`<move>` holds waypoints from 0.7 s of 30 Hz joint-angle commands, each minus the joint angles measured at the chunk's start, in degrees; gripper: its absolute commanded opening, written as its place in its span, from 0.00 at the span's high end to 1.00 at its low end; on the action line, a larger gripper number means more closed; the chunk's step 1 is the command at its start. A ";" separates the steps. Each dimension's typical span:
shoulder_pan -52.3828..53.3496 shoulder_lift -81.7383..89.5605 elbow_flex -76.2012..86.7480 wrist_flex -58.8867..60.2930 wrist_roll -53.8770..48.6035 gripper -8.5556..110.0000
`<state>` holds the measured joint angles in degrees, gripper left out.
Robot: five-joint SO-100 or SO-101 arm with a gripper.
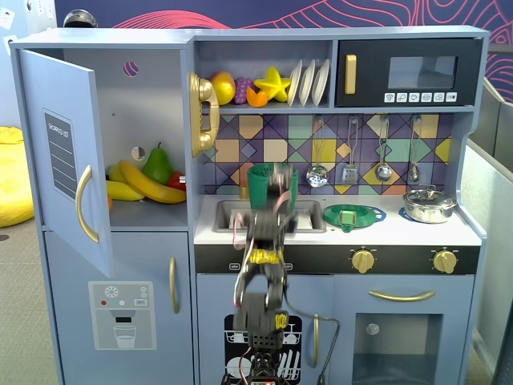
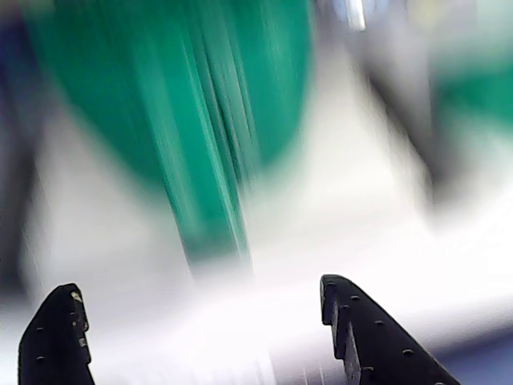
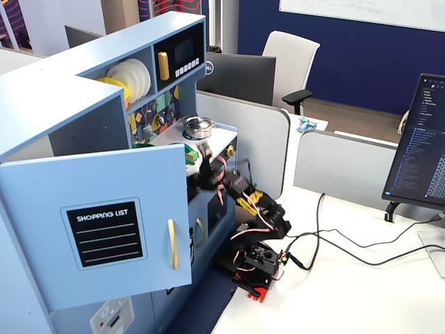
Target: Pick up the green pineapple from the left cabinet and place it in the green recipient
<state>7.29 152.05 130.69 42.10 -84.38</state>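
The left cabinet (image 1: 152, 104) stands with its door (image 1: 64, 152) swung open; the door also shows in a fixed view (image 3: 104, 223). Inside lie bananas (image 1: 148, 186) and a smooth green pear (image 1: 158, 164). I see no green pineapple in any view. The green ribbed pitcher (image 1: 260, 186) stands at the sink and fills the wrist view as a blurred green shape (image 2: 200, 120). My gripper (image 1: 280, 191) is motion-blurred right beside the pitcher's rim. In the wrist view the gripper (image 2: 199, 285) is open and holds nothing.
A flat green dish (image 1: 353, 215) and a steel pot (image 1: 429, 204) sit on the counter right of the sink (image 1: 228, 216). Utensils hang on the back wall. The arm's base (image 3: 254, 268) stands on a white desk with cables.
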 commanded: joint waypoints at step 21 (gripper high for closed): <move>-5.54 30.06 41.04 27.86 9.14 0.77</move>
<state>3.34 181.76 172.00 63.98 -75.59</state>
